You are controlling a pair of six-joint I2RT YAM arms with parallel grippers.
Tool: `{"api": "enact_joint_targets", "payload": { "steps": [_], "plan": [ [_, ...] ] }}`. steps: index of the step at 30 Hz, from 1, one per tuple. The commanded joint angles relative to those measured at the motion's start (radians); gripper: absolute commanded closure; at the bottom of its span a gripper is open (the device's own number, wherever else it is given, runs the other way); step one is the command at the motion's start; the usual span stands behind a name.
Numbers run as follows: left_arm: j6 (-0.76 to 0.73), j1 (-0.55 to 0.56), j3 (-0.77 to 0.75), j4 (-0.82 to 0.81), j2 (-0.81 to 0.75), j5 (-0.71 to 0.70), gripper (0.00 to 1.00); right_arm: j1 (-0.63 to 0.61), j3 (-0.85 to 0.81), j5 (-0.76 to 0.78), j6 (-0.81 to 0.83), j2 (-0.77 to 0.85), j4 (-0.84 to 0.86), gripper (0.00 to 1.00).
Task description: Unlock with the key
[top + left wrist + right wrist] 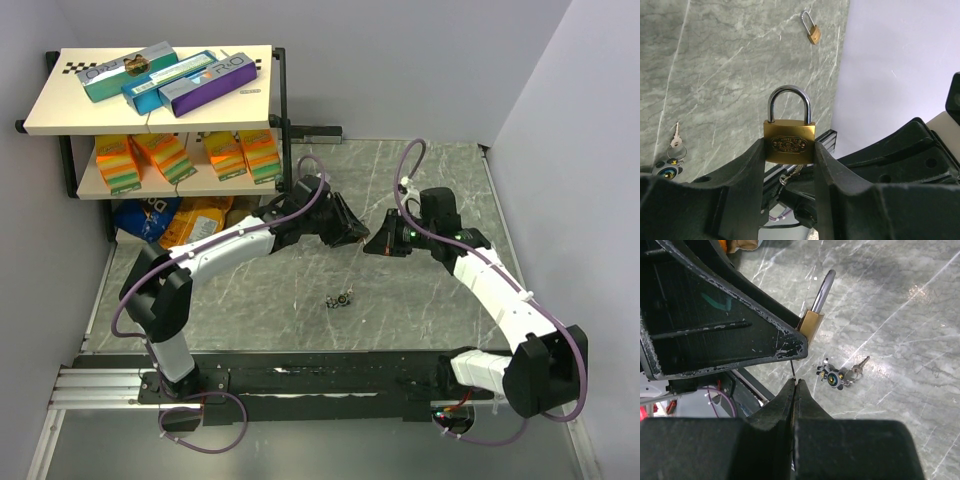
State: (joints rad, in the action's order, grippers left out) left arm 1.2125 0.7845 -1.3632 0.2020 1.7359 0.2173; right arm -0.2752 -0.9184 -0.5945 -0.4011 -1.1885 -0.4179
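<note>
The key (793, 371), a thin dark-silver metal blade, is pinched in the right gripper (795, 385), whose fingers are pressed tight together with only that sliver between them. It stands just under the brass padlock with the steel shackle (789, 142). Over on the other side, the left gripper (788, 148) has that padlock clamped by its narrow sides, jaws part spread around the body, shackle pointing away from the wrist and keyhole face turned toward the right arm. From above, the two grippers meet nose to nose over the middle of the grey marble table (420, 180), so the hard approach looks done. What's left? Both shackle legs sit down in the brass body, so I judge it locked, with seating the blade and turning it to come. Whether the tip has entered the keyhole I cannot tell, as the left finger hides the underside. On direction, the key's long axis runs from the right fingertips straight toward the padlock's bottom face, close to in line with the shackle legs. In the right wrist view it shows edge-on and nearly upright, and in the left wrist view it slants up to the right. Lying loose on the table below are a ring of keys with a round fob (832, 376) and, well apart, a second small brass padlock (813, 32).
</note>
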Motion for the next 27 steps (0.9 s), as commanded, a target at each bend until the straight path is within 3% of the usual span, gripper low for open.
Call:
{"api": "enact_joint_targets", "payload": {
  "steps": [1, 27],
  "plan": [
    [0.01, 0.01, -0.016, -0.042, -0.068, 0.001, 0.99, -0.005, -0.05, 0.01, 0.012, -0.011, 0.004, 1.0],
    [0.013, 0.015, -0.011, -0.042, -0.076, 0.001, 0.99, -0.001, -0.115, 0.091, 0.01, -0.066, -0.01, 1.0]
  ]
}}
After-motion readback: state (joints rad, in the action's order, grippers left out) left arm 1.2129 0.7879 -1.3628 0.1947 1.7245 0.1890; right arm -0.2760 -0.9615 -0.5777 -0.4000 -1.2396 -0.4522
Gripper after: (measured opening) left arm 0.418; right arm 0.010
